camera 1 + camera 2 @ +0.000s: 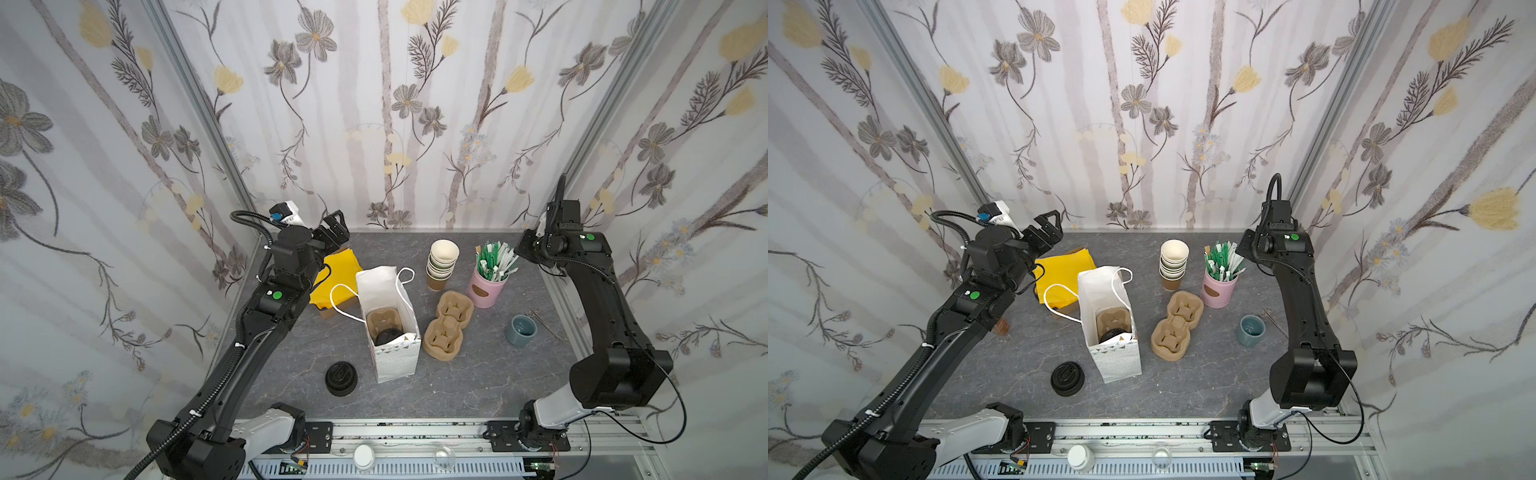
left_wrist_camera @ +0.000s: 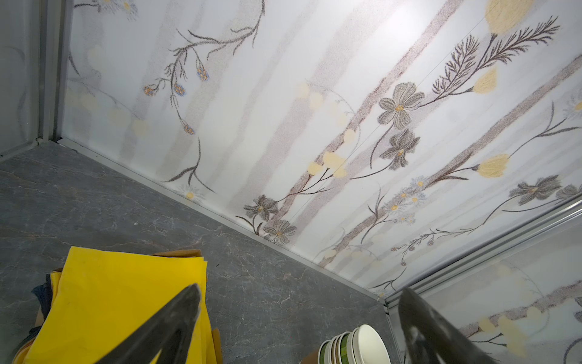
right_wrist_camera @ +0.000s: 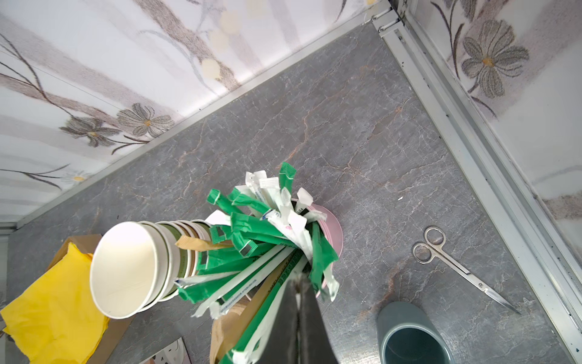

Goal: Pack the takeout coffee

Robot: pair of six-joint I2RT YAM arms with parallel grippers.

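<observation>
Coffee cup is seated inside paper bag, mid-table; packing not yet done. Left gripper is spread wide, right gripper closed at the straw packets; a straw is still required.

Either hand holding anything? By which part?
Left hand open, empty. Right hand shut by the straw packets in the pink cup; whether it pinches one cannot be told.

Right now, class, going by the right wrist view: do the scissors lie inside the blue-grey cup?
No, the scissors lie flat on the table, apart from the blue-grey cup.
</observation>
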